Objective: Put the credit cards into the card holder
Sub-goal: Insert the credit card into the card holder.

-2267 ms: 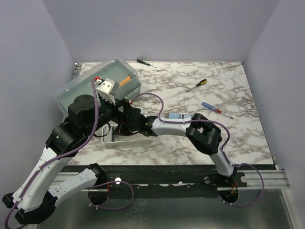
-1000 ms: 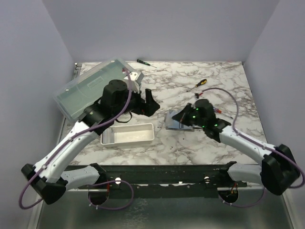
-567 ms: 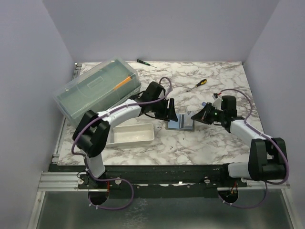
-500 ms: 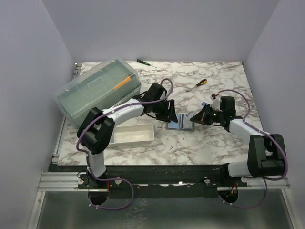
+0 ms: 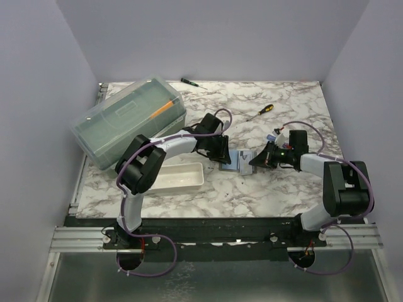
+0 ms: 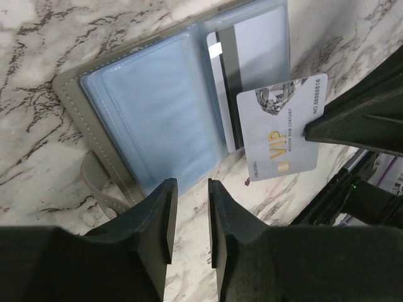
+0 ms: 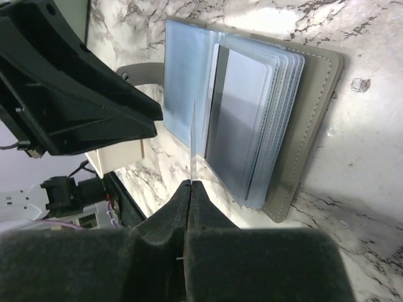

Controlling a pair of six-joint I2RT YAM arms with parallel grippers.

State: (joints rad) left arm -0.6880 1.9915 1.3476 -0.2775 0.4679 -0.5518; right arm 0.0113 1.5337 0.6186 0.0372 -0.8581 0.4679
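The grey card holder (image 5: 237, 162) lies open on the marble, its clear blue sleeves (image 6: 157, 107) facing up. One credit card (image 6: 225, 82) with a dark stripe sits in a right-hand sleeve. My right gripper (image 7: 191, 185) is shut on a white VIP credit card (image 6: 280, 129), held on edge just above the open sleeves (image 7: 242, 126). My left gripper (image 6: 190, 198) hovers at the holder's near-left edge beside its strap (image 6: 97, 182). Its jaws stand narrowly apart over bare marble, with nothing between them.
A white oblong tray (image 5: 176, 177) sits left of the holder. A big translucent lidded box (image 5: 126, 116) stands at the back left. Screwdrivers lie at the back (image 5: 189, 82) and centre right (image 5: 261, 111). The two grippers face each other closely across the holder.
My left gripper has moved from near the box to the holder's left edge and its jaws have narrowed. My right gripper has carried the card closer over the open sleeves.
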